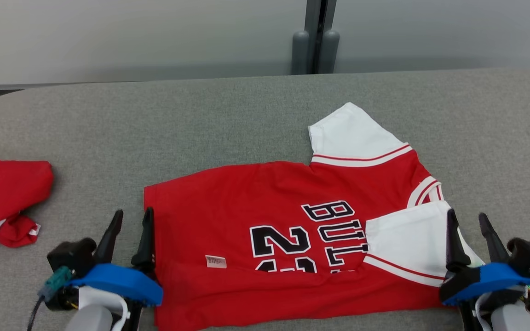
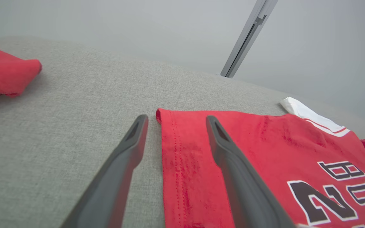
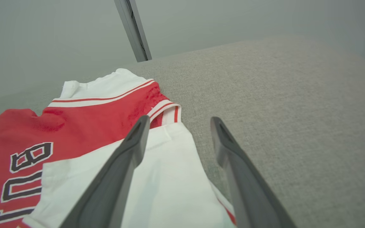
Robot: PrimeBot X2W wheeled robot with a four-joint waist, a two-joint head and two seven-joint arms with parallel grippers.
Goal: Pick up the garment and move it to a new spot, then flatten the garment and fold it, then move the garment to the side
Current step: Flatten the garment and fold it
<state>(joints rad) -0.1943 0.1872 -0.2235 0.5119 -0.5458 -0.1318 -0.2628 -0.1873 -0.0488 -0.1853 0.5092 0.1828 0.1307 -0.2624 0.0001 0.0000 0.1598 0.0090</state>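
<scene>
Where the grey woven-fabric bench [image 1: 210, 119] runs flat, we see the red fabric jersey w/ white sleeves and black block lettering [image 1: 265, 202] lying spread at centre-right. Its near part is doubled over the numerals, and one white sleeve is laid across the print. Our left tool [image 1: 133, 211] has both slim dark fingers apart, straddling the stitched hem corner, gripping nothing. Right tool [image 1: 466, 214] likewise spread, empty, at the folded sleeve's edge. Crumpled red cloth heap [image 1: 7, 188] sits well apart, far left.

Long dark fingers [image 1: 108, 239] on left tool [image 1: 134, 210], right tool [image 1: 467, 213]; blue collars [image 1: 118, 282], teal plugs [image 1: 58, 278], pale forearms [image 1: 92, 318]
</scene>
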